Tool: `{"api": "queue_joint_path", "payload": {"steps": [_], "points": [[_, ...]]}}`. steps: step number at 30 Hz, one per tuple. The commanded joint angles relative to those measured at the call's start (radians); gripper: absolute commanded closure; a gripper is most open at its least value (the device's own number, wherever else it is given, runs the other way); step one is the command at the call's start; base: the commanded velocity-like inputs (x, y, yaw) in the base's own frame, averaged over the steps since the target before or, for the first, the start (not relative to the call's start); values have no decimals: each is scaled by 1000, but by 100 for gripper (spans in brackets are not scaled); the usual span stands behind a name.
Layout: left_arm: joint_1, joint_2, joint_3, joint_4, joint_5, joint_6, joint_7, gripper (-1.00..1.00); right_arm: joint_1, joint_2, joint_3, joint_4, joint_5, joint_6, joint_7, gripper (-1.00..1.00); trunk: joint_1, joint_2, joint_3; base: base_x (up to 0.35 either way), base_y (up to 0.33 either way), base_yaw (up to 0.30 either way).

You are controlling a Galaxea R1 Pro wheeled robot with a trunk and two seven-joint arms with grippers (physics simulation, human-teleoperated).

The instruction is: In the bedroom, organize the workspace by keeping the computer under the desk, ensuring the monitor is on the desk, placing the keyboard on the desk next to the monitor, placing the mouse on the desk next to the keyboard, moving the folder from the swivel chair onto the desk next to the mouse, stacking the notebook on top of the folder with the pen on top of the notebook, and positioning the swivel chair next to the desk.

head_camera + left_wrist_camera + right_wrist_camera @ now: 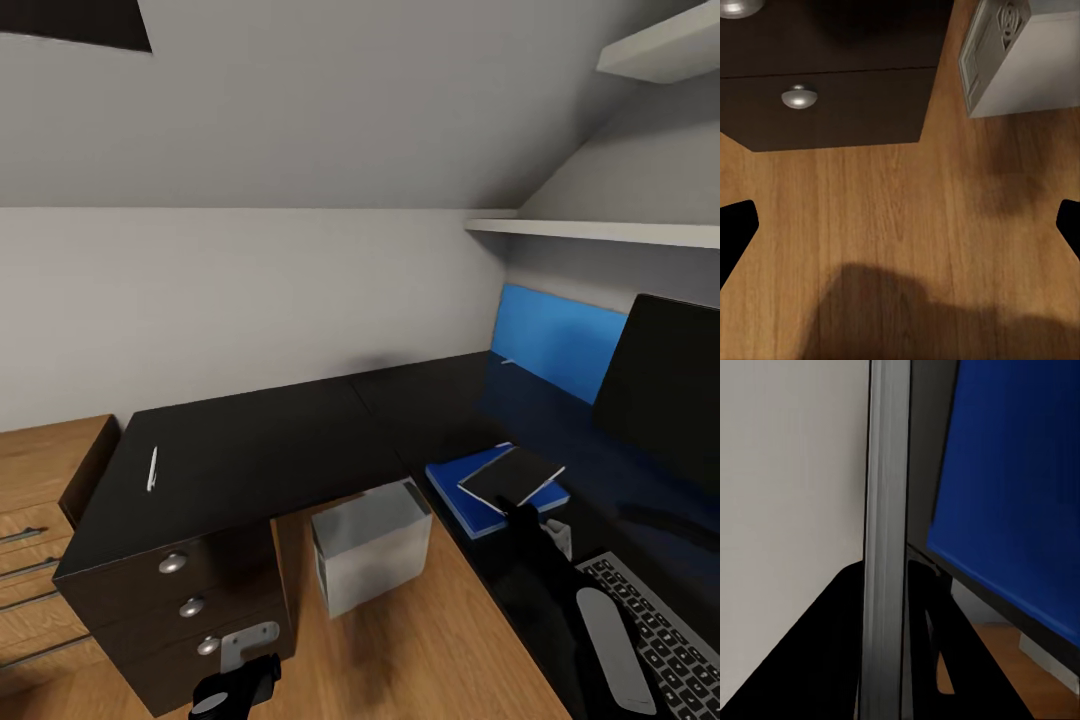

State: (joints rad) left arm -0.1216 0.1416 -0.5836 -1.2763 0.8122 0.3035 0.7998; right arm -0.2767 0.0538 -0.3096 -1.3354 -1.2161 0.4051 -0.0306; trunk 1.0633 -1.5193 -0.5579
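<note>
A blue folder (470,497) lies on the dark desk (300,450), left of the black monitor (665,390). A dark notebook (512,474) rests tilted over the folder, and my right gripper (523,513) is shut on its near corner. In the right wrist view the notebook's grey edge (885,540) runs straight ahead beside the blue folder (1012,495). The keyboard (655,625) sits in front of the monitor. A white pen (152,468) lies far off on the desk's left wing. The grey computer (370,545) stands on the floor by the desk. My left gripper (235,688) hangs open low over the floor (900,225).
A drawer unit with round silver knobs (173,563) closes the desk's left end, and a knob (799,96) shows close to my left gripper. A wooden dresser (40,490) stands at the far left. A blue back panel (555,335) and shelves (600,230) line the right wall.
</note>
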Motion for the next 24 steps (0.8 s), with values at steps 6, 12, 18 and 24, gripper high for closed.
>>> {"api": "queue_joint_path", "payload": {"steps": [6,12,18,24], "points": [[-1,1,-3,-2,4,3,7,-100,-1,1,-3,1,-7,23,0,100,0,-1,-1,0,0,0],[-1,1,-3,-2,4,3,7,-100,-1,3,-3,1,-10,25,1,100,0,-1,-1,31,0,0],[-1,1,-3,-2,4,3,7,-100,-1,3,-3,1,-12,22,3,100,0,-1,-1,145,0,0],[-1,1,-3,-2,4,3,7,-100,-1,5,-5,1,-12,19,2,100,0,-1,-1,57,0,0]]}}
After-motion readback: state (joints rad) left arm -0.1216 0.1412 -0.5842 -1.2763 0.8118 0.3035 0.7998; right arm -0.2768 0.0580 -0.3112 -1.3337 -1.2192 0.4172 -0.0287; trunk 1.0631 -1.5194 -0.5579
